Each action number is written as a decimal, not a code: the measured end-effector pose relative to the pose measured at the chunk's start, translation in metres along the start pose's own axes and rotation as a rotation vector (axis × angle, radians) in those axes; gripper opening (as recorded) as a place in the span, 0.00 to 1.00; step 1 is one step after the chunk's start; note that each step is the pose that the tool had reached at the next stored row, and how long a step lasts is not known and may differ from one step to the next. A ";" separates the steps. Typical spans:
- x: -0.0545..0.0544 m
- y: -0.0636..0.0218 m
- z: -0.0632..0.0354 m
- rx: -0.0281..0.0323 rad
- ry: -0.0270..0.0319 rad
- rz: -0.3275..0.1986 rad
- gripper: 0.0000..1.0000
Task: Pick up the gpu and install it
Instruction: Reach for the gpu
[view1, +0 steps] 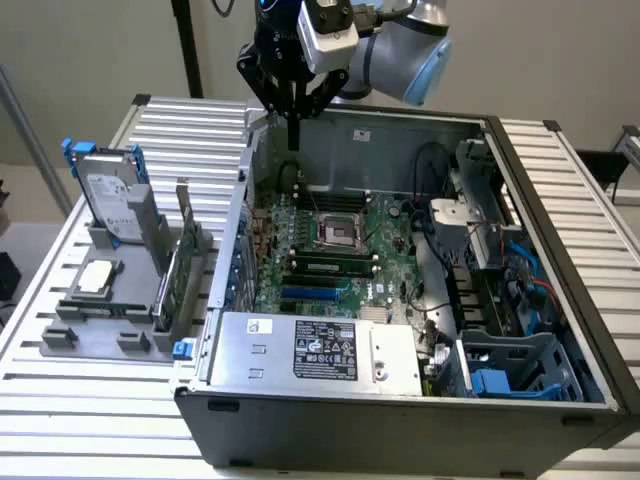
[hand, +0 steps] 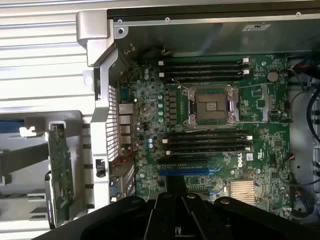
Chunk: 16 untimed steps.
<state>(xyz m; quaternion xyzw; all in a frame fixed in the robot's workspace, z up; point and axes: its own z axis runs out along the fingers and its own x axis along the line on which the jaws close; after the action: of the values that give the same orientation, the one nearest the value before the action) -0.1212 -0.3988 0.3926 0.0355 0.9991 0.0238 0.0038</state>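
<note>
The gpu (view1: 180, 268) stands on edge in a grey rack (view1: 105, 330) on the table, at the exterior view's left of the open computer case (view1: 400, 400). Its green board face and silver bracket show in the wrist view as the gpu (hand: 60, 175). My gripper (view1: 293, 128) hangs above the case's back left corner, fingers pointing down, shut with nothing held. It is well apart from the gpu. In the wrist view the gripper (hand: 175, 200) looks down on the motherboard (hand: 260, 105), just over a blue expansion slot (hand: 184, 171).
A silver hard drive in a blue frame (view1: 108, 200) and a square processor (view1: 95, 277) share the rack. Inside the case are memory sticks (view1: 330, 265), a processor socket (view1: 337, 232), a power supply (view1: 320, 350), drive cages (view1: 520, 365) and cables. The table is slatted metal (view1: 60, 400).
</note>
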 end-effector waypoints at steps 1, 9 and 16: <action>0.000 0.0000 0.0000 0.0000 0.0001 0.000 0.11; 0.000 0.0000 0.0000 0.0001 0.0009 0.000 0.11; 0.003 -0.0008 -0.0001 0.0003 0.0014 0.000 0.11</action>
<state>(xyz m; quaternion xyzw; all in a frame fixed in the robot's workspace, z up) -0.1238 -0.3994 0.3927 0.0355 0.9991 0.0237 0.0031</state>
